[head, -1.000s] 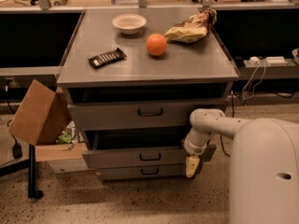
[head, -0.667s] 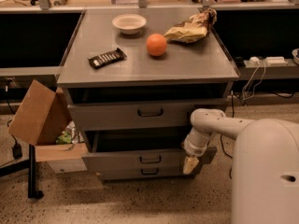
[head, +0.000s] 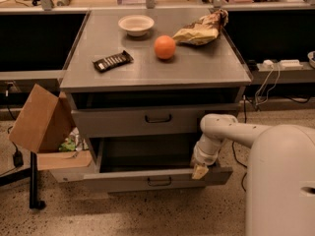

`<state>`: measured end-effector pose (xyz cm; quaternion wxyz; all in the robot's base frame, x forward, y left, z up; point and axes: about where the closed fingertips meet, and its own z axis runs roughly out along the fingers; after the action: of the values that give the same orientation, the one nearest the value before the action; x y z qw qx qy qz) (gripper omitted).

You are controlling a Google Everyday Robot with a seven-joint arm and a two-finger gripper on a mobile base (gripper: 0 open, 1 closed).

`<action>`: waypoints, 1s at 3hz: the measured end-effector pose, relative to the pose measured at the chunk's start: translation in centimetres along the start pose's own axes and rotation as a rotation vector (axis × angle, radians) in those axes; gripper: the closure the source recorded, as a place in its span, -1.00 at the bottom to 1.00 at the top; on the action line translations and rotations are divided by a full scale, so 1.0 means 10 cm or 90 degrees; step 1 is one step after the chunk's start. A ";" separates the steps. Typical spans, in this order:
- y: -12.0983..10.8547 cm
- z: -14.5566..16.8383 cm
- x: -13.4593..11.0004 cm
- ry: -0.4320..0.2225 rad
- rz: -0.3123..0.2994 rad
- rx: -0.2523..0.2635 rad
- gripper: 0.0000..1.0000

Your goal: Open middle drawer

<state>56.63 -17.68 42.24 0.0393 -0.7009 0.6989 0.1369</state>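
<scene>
Gripper is shown at the top front edge of the middle drawer, right of its handle; whether it is spread or pressed together cannot be told. The middle drawer is seen drawn out beneath the upper drawer.

The grey table carries a white bowl at the back, a crumpled bag to its right, an orange near the middle and a dark wrapped bar on the left. The claw sits below the tabletop, at the front edge of the pulled-out middle drawer.
</scene>
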 end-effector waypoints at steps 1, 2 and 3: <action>0.13 0.00 -0.05 -0.008 -0.003 -0.016 1.00; 0.12 0.00 -0.02 -0.008 -0.003 -0.016 1.00; 0.17 0.03 -0.02 -0.018 -0.005 -0.019 1.00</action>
<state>54.94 -17.46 42.26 0.0389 -0.7019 0.6936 0.1572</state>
